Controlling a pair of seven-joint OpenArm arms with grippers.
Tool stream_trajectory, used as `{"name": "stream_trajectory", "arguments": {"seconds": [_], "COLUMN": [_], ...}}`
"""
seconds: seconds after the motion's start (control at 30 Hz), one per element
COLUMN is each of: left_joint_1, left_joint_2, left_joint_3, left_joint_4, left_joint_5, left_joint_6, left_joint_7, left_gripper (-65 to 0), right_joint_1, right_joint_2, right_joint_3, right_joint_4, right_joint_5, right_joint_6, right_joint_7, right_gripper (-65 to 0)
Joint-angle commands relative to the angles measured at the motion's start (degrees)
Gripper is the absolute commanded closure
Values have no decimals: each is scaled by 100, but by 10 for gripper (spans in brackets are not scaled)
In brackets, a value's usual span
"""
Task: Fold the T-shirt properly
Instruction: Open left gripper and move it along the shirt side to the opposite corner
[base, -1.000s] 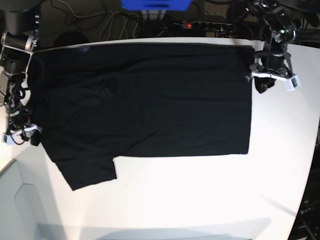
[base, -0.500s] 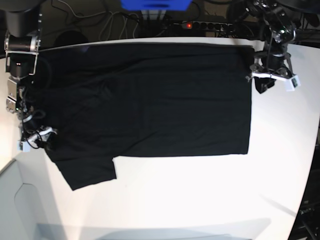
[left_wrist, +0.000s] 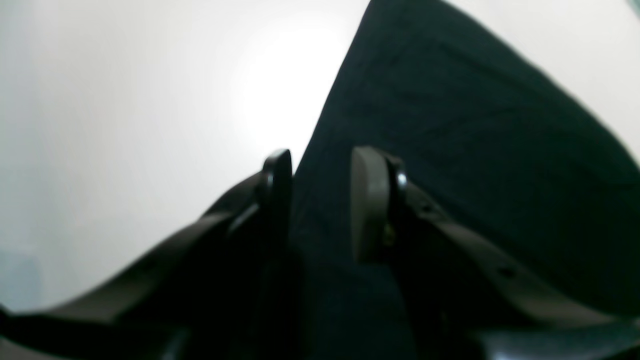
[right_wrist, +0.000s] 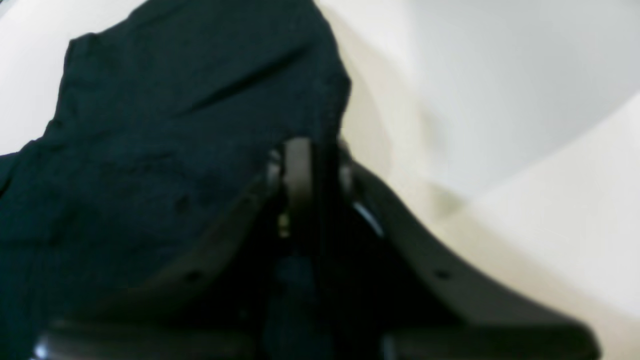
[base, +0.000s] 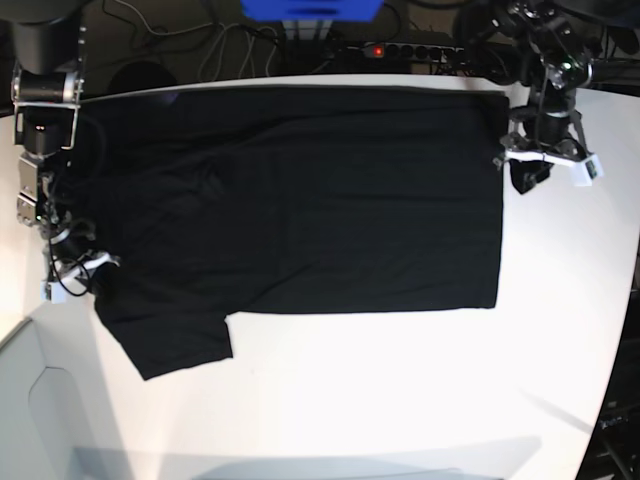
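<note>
Since a second ago, we are seeing the right gripper (base: 82, 272) shifted inward onto the T-shirt (base: 300, 200), fingers (right_wrist: 297, 170) pinching its sleeve edge. Our left gripper (left_wrist: 320, 200) is hanging spread over the hem, nothing between. The shirt is lying flat on the table (base: 400, 400).

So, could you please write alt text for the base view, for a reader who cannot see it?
A black T-shirt lies spread flat on a white table, one short sleeve pointing toward the near edge. The right gripper sits at the shirt's left edge and the left gripper at its right edge; cables and a power strip lie behind.
</note>
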Motion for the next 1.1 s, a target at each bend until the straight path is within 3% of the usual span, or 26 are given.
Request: {"name": "stream_trajectory", "arguments": {"seconds": [0.0, 0.13, 0.2, 0.33, 0.57, 0.7, 0.83, 1.07], "left_joint_1": [-50, -367, -701, -1598, -3066, -3532, -4007, -4604], "left_joint_2": [-66, -321, -462, -778, -1385, -1587, -1684, -1684], "left_joint_3": [-18, 8, -10, -71, -71, -62, -62, -62], "left_joint_4": [20, -279, -630, -1905, -4331, -4841, -5219, -6388], "left_joint_5": [-237, -1124, -1485, -1775, -1731, -1643, -1177, -228], "left_joint_6": [-23, 12, 21, 30, 30, 38, 3, -23], "left_joint_7": [-108, -37, 270, 780, 1070, 1070, 1026, 367], "left_gripper": [-199, -199, -199, -199, -210, -319, -437, -440], "right_joint_1": [50, 59, 59, 59, 59, 59, 59, 59], "right_joint_2": [63, 54, 45, -17, -17, -17, -17, -17], "right_joint_3": [-80, -379, -387, -396, -405, -405, -405, -405], "right_joint_4": [22, 22, 22, 22, 22, 22, 22, 22], "right_joint_5": [-83, -83, -83, -83, -83, -83, -83, -83], "right_joint_6": [101, 101, 101, 101, 101, 101, 101, 101], "right_joint_7": [-177, -177, -177, -177, -177, -177, -177, -177], "right_gripper": [-33, -31, -31, -33, -33, -33, -34, -34]}}
